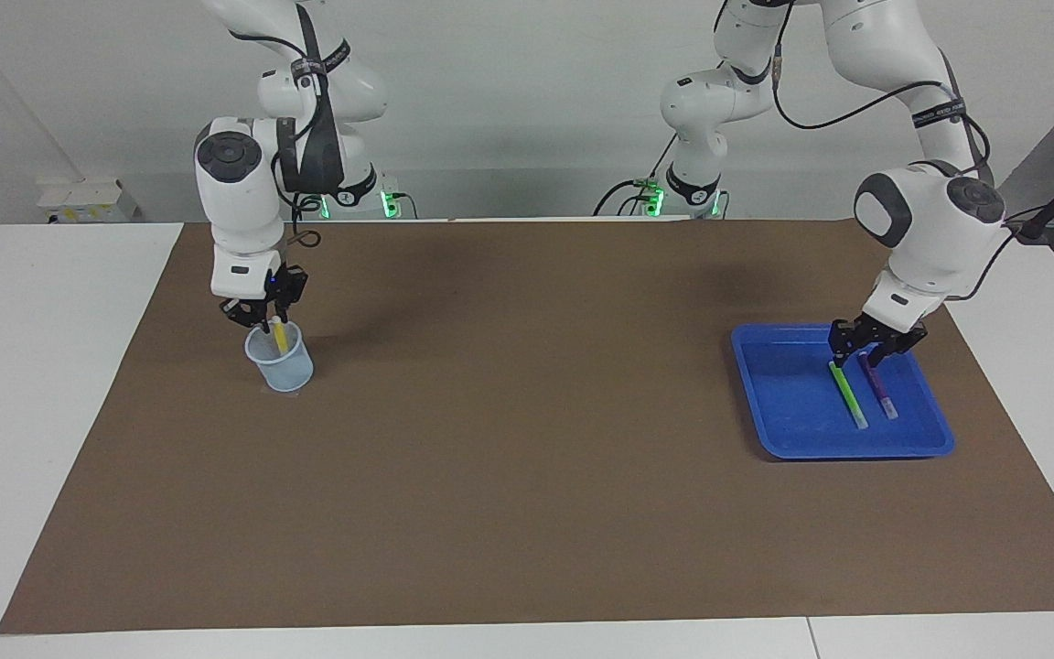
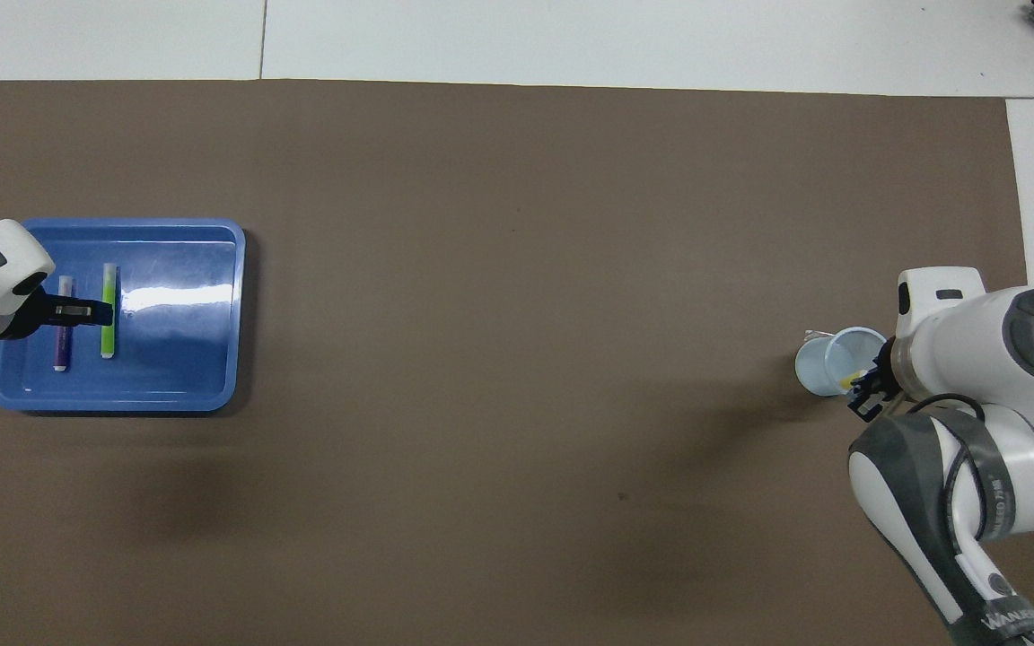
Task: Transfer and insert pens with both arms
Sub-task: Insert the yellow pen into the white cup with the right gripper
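Covering the desk [image 1: 527,549], a brown mat [image 1: 527,439] held a blue tray [image 1: 769,403] at the left arm's end and a light blue cup [image 1: 282,361] at the right's. The left pincer [image 1: 870,352], spread, hovered over the green pen [image 1: 849,395] and purple pen [image 1: 879,392], which lay side by side pointing toward twelve o'clock in the overhead view. The right pincer [image 1: 263,320] was letting go of the yellow pen [image 1: 280,337], its lower end in the cup.

- Three pens: one yellow pen [image 1: 281,336], one green pen [image 1: 848,394], one purple pen [image 1: 879,390].
- One blue tray [image 1: 783,403].
- One light blue cup [image 1: 281,361].
- Two large white arms, each with one black gripper: the left gripper [image 1: 875,352] and the right gripper [image 1: 263,316].
- One brown mat [image 1: 527,458].
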